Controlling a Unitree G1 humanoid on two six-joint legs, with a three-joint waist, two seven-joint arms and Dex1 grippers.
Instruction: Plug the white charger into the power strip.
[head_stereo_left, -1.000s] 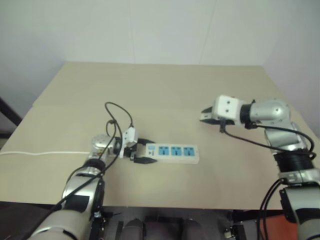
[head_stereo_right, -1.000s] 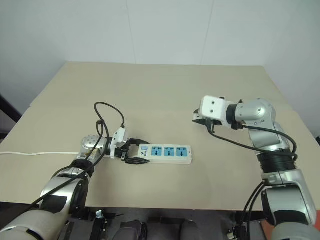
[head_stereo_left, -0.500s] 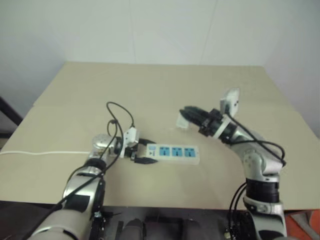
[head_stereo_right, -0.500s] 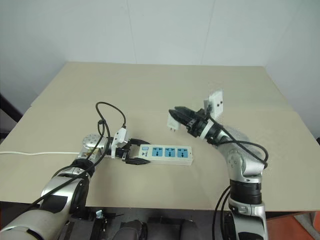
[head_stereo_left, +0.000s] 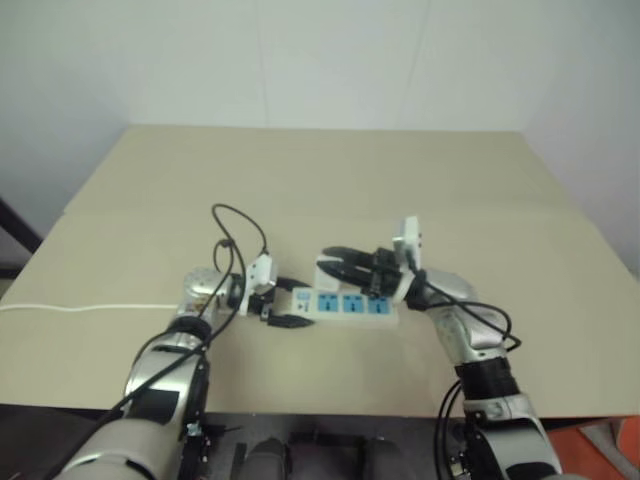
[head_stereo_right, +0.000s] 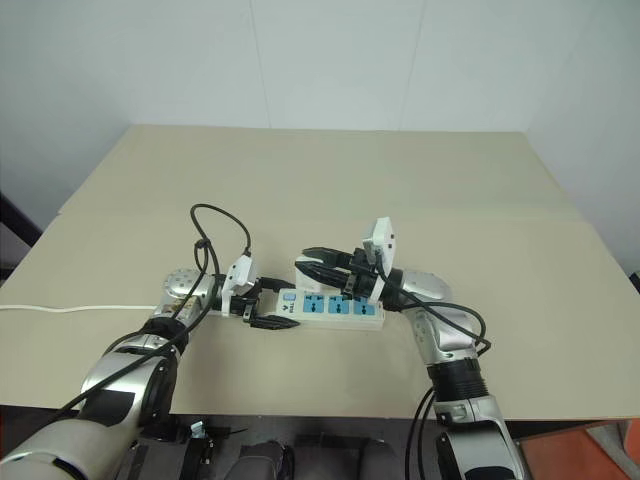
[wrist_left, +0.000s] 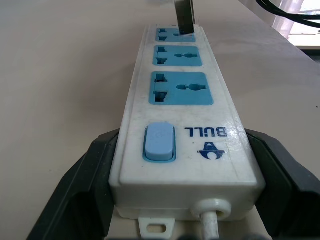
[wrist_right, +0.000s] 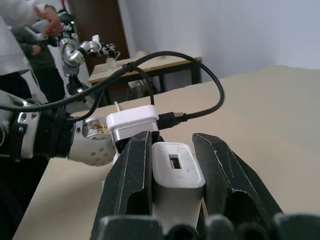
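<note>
White charger (wrist_right: 176, 172), clamped in right gripper (head_stereo_right: 312, 262), now seemingly over power strip (head_stereo_right: 330, 307).

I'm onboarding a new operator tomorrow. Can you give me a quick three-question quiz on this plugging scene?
1. True or false: the white charger is already seated in a socket of the power strip.
2. Which gripper clamps the switch end of the power strip? A) left gripper B) right gripper C) neither
3. Fill in: the power strip has ___ blue sockets.

Key:
1. False. The right gripper holds the charger between its fingers, above the strip's switch end.
2. A. Its fingers flank the end with the switch and cord.
3. Three.
</note>
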